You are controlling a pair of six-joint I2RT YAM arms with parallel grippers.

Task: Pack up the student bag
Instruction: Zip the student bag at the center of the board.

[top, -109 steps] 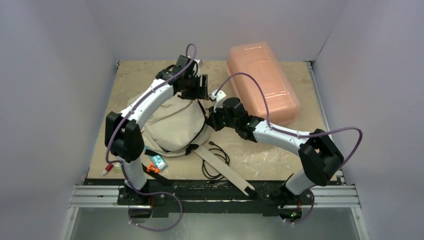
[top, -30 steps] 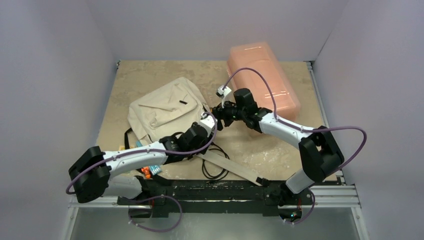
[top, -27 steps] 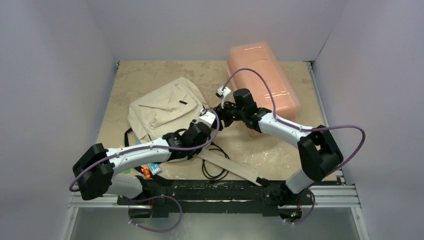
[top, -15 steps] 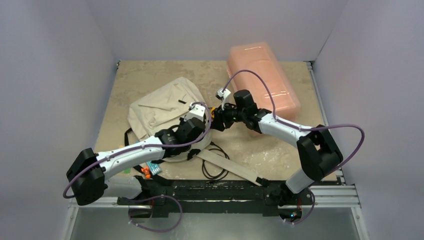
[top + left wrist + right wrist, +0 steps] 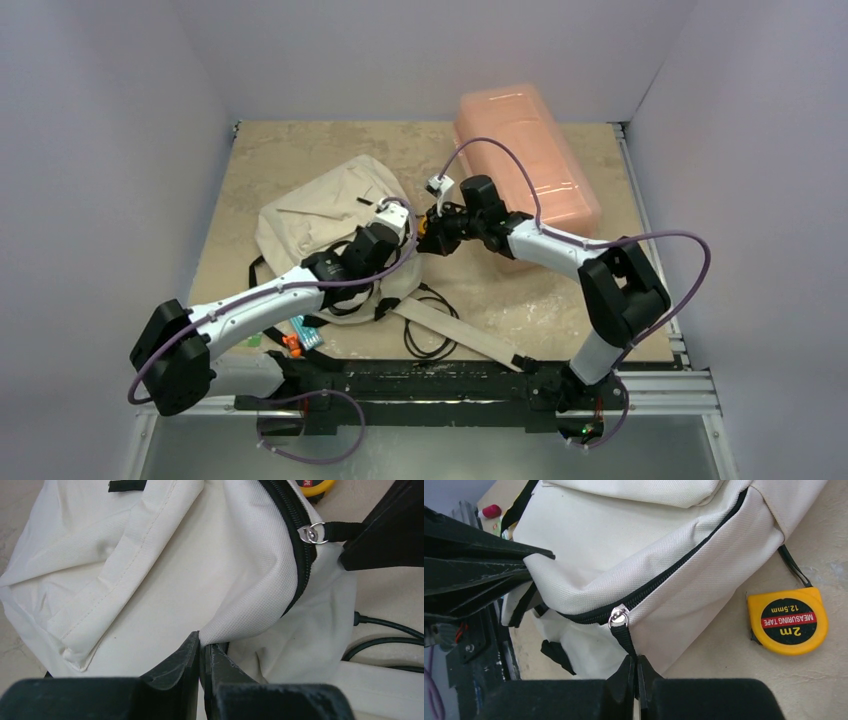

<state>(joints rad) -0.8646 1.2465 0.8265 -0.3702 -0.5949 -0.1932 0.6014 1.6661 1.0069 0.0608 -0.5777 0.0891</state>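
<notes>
My left jaws pinch a fold of the student bag [image 5: 125, 580]; my right jaws nip its zipper pull [image 5: 625, 635]. The bag lies on the counter [image 5: 300, 150], left of centre. I reckon I'm unzipping it: next, draw the pull against the left's hold.

Left arm [image 5: 260, 300]: shoulder link low at the near left, forearm stretched forward and to the right, wrist near mid-table.

Left gripper [image 5: 204, 647]: jaws closed, fingertips pinching a fold of the student bag [image 5: 125, 580] fabric.

Right arm [image 5: 545, 245]: elbow raised at the near right, forearm reaching left toward centre.

Right gripper [image 5: 636, 664]: jaws closed on the zipper pull [image 5: 624, 635] (the black strap runs straight in between the tips).

The two grippers face each other, near but apart.
</notes>
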